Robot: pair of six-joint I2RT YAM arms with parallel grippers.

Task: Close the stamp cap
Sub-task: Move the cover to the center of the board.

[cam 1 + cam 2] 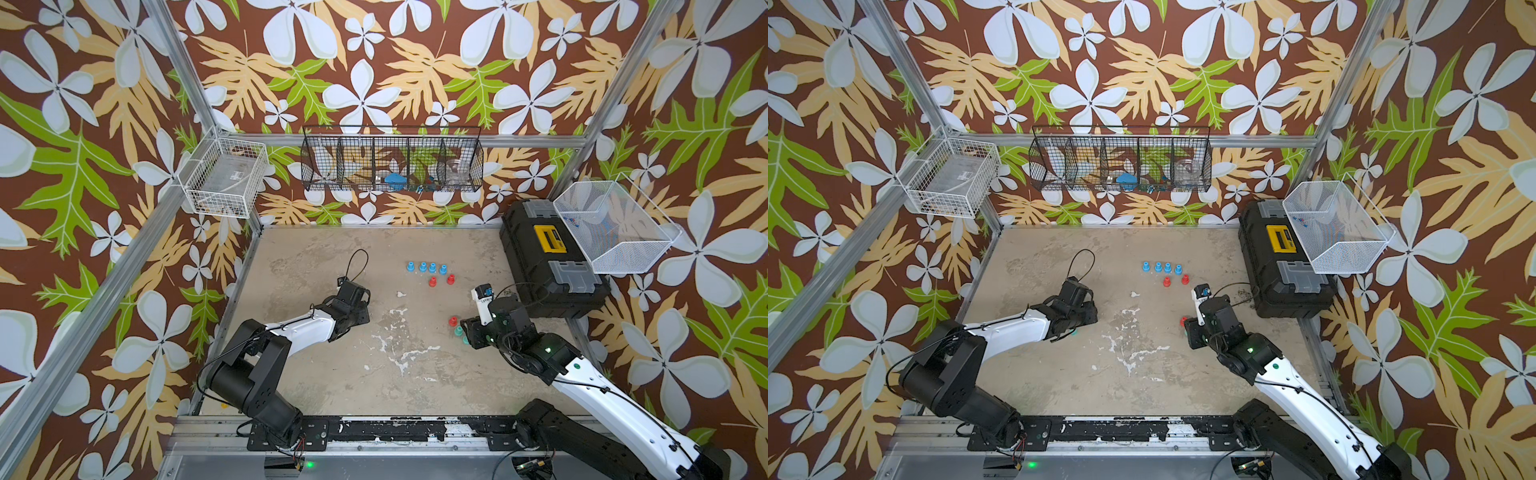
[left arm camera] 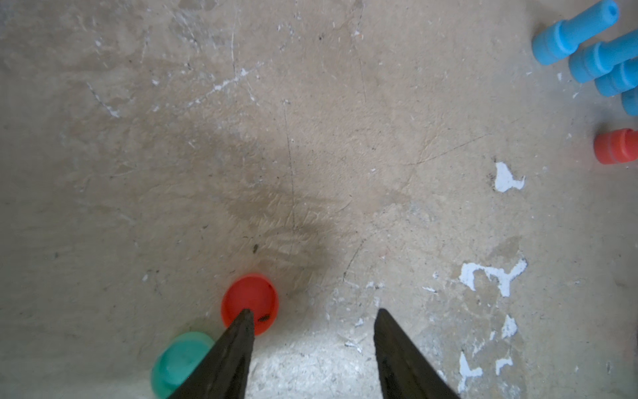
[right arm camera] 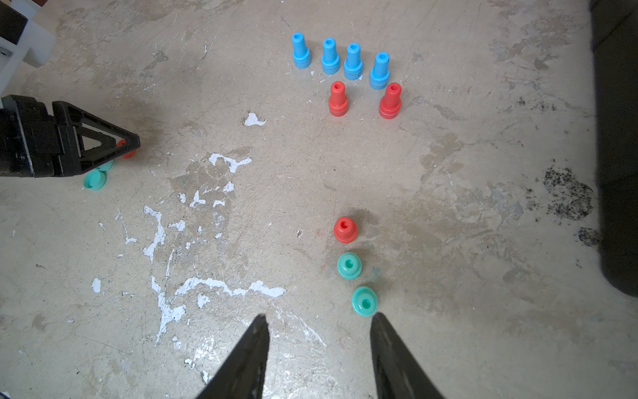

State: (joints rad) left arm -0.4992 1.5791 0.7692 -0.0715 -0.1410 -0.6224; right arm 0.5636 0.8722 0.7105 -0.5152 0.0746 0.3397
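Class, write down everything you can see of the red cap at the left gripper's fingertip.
The red cap is small, round and shallow, smooth plastic by its look, lying flat on the worn table. One fingertip of the open left gripper overlaps its edge; whether it touches cannot be told. A teal cap lies close beside it.

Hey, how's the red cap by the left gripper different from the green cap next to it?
Colour: the red cap is red, the green cap teal-green. Place: the red cap sits at one fingertip of the open left gripper, partly in the gap; the green cap lies outside the jaws, half hidden behind that finger. Both are small round caps loose on the table, neither gripped.
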